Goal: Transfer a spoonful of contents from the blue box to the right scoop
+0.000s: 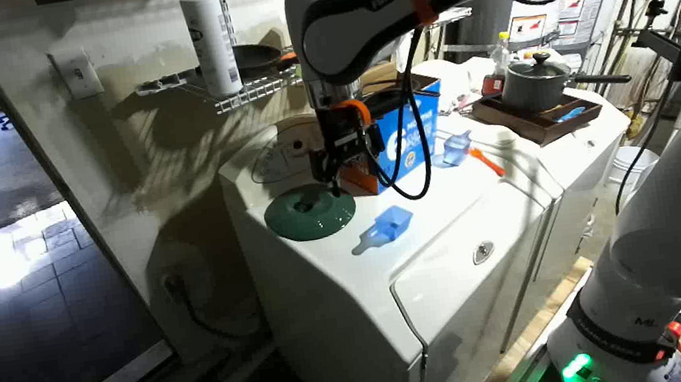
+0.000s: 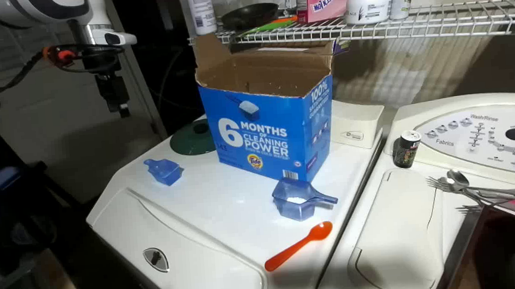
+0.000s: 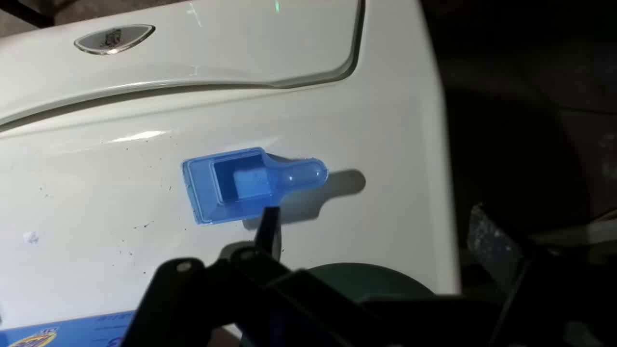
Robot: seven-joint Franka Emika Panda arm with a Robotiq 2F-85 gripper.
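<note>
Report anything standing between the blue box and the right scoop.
Only the front wall of the blue box. In an exterior view, the right scoop sits in front of that wall with nothing else visible between; a spoonful would probably have to clear it.

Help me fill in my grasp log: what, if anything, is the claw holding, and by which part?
Nothing: in the wrist view the claw stands open and empty. In an exterior view the orange spoon lies apart from it.

The wrist view crops the blue box (image 3: 79, 333); the pincer (image 3: 374, 210) seemingly hides much of the green disc (image 3: 364, 278).
</note>
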